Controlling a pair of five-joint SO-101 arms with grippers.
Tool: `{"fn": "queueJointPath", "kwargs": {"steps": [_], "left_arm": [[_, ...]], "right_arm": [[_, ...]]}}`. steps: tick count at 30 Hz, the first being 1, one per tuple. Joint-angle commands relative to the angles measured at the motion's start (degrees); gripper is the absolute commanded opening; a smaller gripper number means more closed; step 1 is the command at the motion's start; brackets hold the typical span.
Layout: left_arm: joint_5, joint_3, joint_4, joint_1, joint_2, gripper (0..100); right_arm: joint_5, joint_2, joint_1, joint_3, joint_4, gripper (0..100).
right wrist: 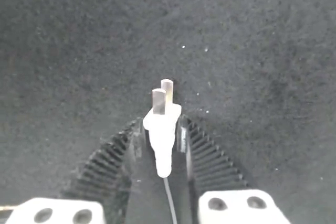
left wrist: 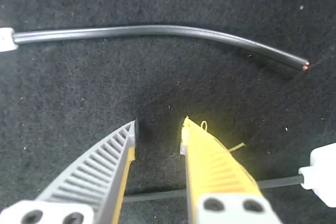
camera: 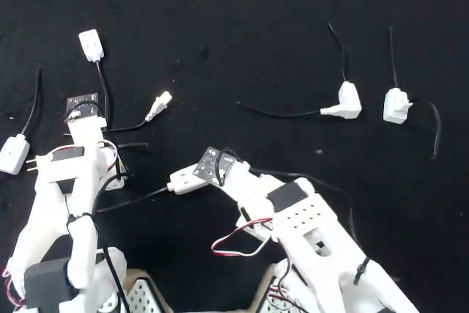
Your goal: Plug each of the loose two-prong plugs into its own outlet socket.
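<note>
- Black cloth covers the tabletop (camera: 242,49). White plug and socket bodies on short dark leads lie scattered over it, well apart from one another.
- The right gripper (right wrist: 160,124) has its jaws part open around a white two-prong plug (camera: 185,179), not yet closed on the body. The prongs (right wrist: 163,95) stick out past the tips, and the thin lead runs back between the jaws.
- In the high view this plug sits near the middle of the tabletop, prongs pointing toward the left arm.
- The left gripper (left wrist: 157,126) hangs just above the cloth, jaws parted by a narrow gap and holding nothing. A dark lead (left wrist: 157,30) with a bare copper end lies beyond its tips.
- The step in hand looks like lining up the right jaws to grasp the plug.
- I cannot tell for sure which body is a socket. The white block (camera: 90,44) near the upper left shows no prongs and seems a likely one. The white body (camera: 13,154) at the left edge plainly has two prongs.
- To mate them well, square the prongs to the slots first, then push straight along the prongs. A slanted push could pivot the plug in the jaws.
- A loose socket will probably slide on the cloth, so the free left jaws should grip its body and brace it against the push.
</note>
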Motion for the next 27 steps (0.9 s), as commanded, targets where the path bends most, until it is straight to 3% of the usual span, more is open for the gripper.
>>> {"fn": "queueJointPath", "kwargs": {"steps": [1, 6, 27], "left_arm": [[0.6, -1.5, -0.2, -0.5, -1.7, 15], [0.6, -1.5, -0.2, -0.5, -1.7, 15], [0.6, -1.5, -0.2, -0.5, -1.7, 15]], "right_arm": [[0.7, -1.0, 2.8, -0.4, -1.8, 11.3], [2.9, -1.0, 6.8, -0.2, -2.1, 11.3], [1.6, 3.4, 3.5, -1.9, -2.5, 11.1]]}}
